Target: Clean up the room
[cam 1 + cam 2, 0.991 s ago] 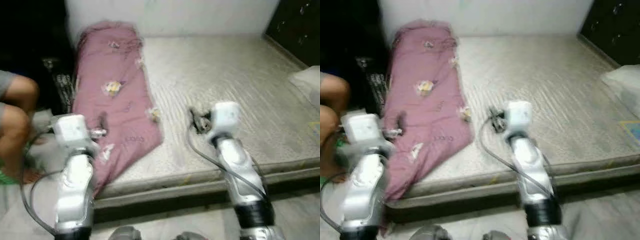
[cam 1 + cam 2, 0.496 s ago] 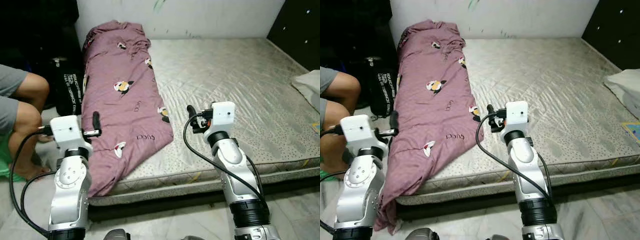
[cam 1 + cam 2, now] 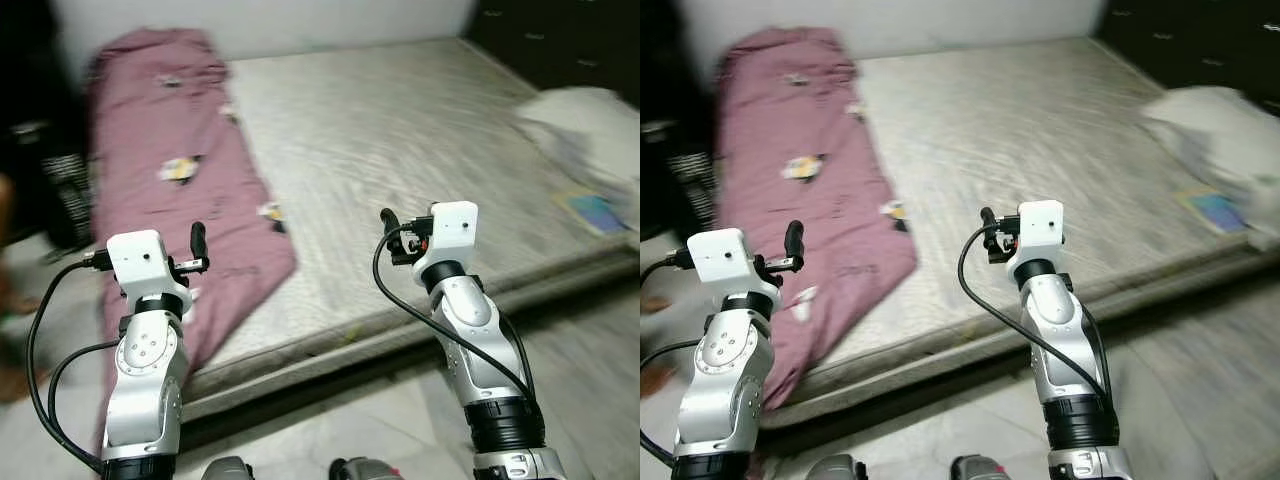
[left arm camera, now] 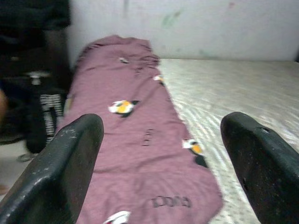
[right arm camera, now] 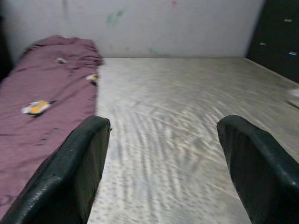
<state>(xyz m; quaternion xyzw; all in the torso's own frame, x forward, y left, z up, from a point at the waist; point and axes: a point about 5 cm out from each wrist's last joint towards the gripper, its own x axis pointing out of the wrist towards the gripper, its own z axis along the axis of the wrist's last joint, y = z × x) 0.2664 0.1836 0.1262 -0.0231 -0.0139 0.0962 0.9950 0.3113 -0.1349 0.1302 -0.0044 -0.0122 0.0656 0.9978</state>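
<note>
1. Mauve cotton blanket (image 3: 170,190), printed with small cartoon figures, lies in a long rumpled strip along the left side of the bare mattress (image 3: 400,160), its near end drooping over the mattress edge toward the floor (image 3: 330,420).
2. It looks soft, light and floppy, so it should bunch and trail rather than lift as 1 piece; a pinch on the near corner or a thick fold would likely hold best.
3. Left gripper (image 4: 161,154) is raised in front of the blanket with its 2 fingers spread wide, holding nothing.
4. Right gripper (image 5: 163,158) hangs over the bare mattress, just as wide open and empty.
5. White pillow (image 3: 580,110) sits at the mattress's far right, well apart from both grippers.
</note>
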